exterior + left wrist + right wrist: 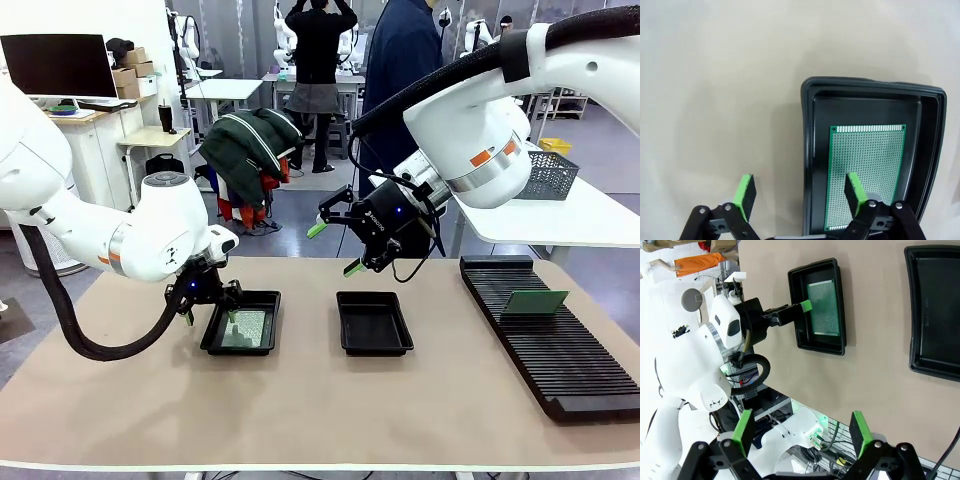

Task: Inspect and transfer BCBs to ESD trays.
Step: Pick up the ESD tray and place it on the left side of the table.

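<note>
A green BCB [245, 328] lies flat in the left ESD tray [240, 351]. My left gripper [208, 300] hovers low over that tray's left rim, open and empty. In the left wrist view the gripper [800, 191] straddles the tray rim [807, 150], with one finger over the BCB [866, 170] and the other over bare table. The middle ESD tray [375, 351] is empty. My right gripper [335, 245] hangs open and empty above the table behind it. The right wrist view shows its gripper [801, 429] off to the side of both trays [817, 347] [912, 315]. Another BCB [535, 301] stands in the rack.
A long black slotted rack [560, 370] lies along the table's right side. Behind it, a grey mesh basket [548, 175] sits on a white side table. A person [400, 60] stands at the far side. Bare tabletop runs along the front.
</note>
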`<state>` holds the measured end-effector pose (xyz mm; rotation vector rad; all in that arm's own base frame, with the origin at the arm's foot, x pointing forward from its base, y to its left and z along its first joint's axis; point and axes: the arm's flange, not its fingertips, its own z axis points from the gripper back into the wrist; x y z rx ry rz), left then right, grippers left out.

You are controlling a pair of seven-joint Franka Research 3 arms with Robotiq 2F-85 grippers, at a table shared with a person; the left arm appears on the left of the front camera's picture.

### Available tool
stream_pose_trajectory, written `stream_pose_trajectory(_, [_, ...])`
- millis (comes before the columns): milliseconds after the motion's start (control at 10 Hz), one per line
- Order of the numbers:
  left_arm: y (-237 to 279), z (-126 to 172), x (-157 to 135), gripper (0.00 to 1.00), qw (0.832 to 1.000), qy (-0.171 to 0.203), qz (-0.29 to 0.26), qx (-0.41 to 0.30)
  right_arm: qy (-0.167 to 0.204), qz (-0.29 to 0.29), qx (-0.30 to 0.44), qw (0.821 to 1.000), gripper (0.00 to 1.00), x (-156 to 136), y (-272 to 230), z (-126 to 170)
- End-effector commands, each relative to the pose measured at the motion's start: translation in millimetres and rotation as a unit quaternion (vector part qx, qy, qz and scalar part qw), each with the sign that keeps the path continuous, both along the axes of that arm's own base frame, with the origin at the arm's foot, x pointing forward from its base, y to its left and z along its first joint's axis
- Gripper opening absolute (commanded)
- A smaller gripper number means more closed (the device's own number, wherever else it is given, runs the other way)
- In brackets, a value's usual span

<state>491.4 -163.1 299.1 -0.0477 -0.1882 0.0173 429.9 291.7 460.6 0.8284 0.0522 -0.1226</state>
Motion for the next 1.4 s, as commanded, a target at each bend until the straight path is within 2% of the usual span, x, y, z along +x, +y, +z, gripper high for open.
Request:
stream_pose_trajectory(0, [0.5, 5.8, 4.7, 0.86, 1.000, 0.016, -0.019, -0.007, -0.001, -0.010, 0.007, 1.000, 1.00, 1.7, 3.4, -2.1])
stream_pose_trajectory(100, [0.6, 5.8, 5.6, 0.83, 1.000, 0.018, -0.019, -0.010, -0.001, -0.010, 0.007, 1.000, 1.00, 1.7, 3.4, -2.1])
stream_pose_trajectory(1300, [0.6, 9.0, 9.5, 0.16, 0.999, 0.015, -0.047, -0.010, -0.001, -0.010, 0.007, 1.000, 1.00, 1.7, 3.4, -2.1])
